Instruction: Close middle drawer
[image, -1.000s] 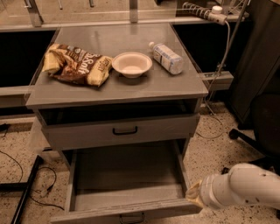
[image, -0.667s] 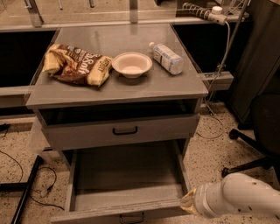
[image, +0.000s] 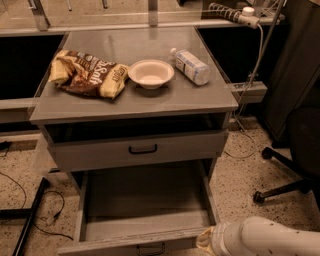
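Claw (image: 204, 240) at the middle drawer (image: 145, 197) front-right corner, mostly out of sight; drawer handle (image: 151, 248) partly beyond the bottom edge.

The crumpled brown-and-yellow snack bag (image: 87, 75) on the left of the table (image: 150, 102) carries large white letters reading "Soft"; a smaller sideways word beside them is too blurred to read. The lying bottle's (image: 191, 66) label cannot be read. The gripper (image: 204, 240) sits near right, at the middle drawer's (image: 145, 200) front corner

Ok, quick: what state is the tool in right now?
Tool: cannot be told; it sits low in the view, at the right end of the open middle drawer front.
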